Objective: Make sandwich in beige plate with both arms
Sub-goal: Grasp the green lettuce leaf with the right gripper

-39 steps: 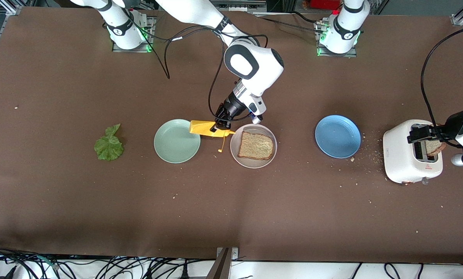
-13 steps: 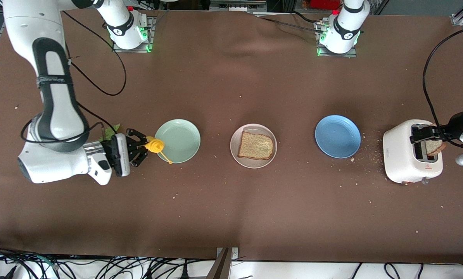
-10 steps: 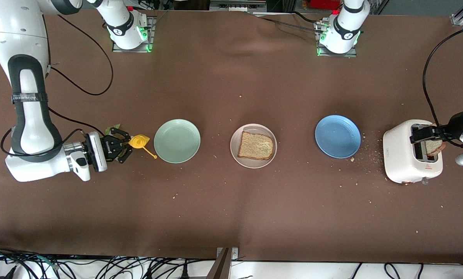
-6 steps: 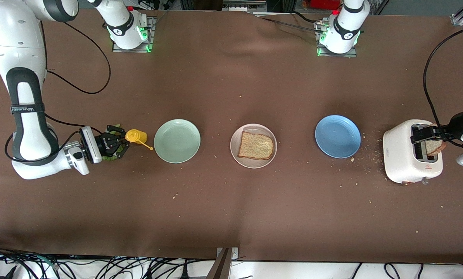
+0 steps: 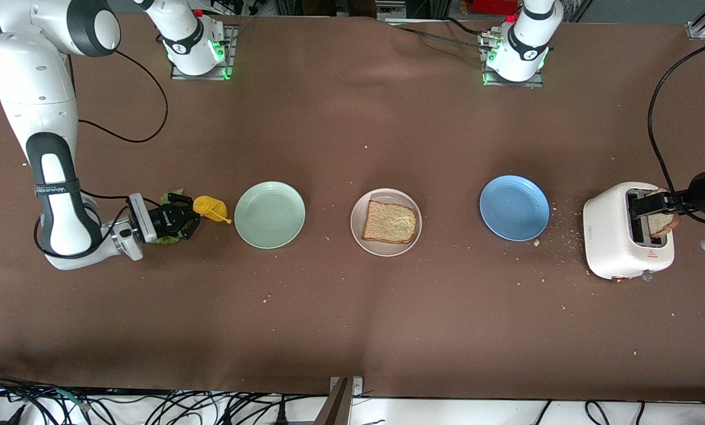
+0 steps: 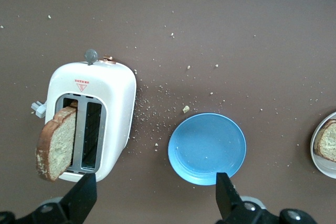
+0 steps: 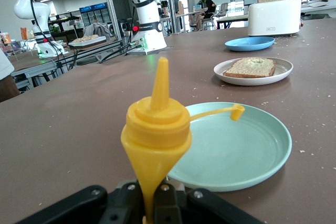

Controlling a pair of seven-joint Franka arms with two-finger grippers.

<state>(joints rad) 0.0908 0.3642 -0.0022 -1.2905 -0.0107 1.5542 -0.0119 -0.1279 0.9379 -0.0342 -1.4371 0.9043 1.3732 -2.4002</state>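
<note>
Since three seconds ago, your right gripper (image 5: 188, 219) has carried the yellow squeeze bottle (image 5: 209, 208) away from the beige plate (image 5: 386, 222) to the right arm's end of the table (image 5: 352, 130), beside the mint-green plate (image 5: 269, 214). You can see its fingers closed on the bottle's tail, nozzle upright in the right wrist view, the cap dangling on its strap over the green plate's rim. The lettuce leaf (image 5: 166, 200) lies under that gripper, mostly hidden.

On the beige plate, mid-table, you have one slice of brown toast (image 5: 389, 221) lying flat; no lettuce or second slice on it yet. The blue plate (image 5: 514, 208) sits toward the left arm's end, with crumbs scattered between it and the white toaster (image 5: 615, 236). A second slice (image 6: 55, 142) stands tilted in one toaster slot. Your left gripper (image 6: 152, 195) hangs over the table near the toaster and blue plate, its fingers (image 6: 84, 198) spread wide and holding nothing.
</note>
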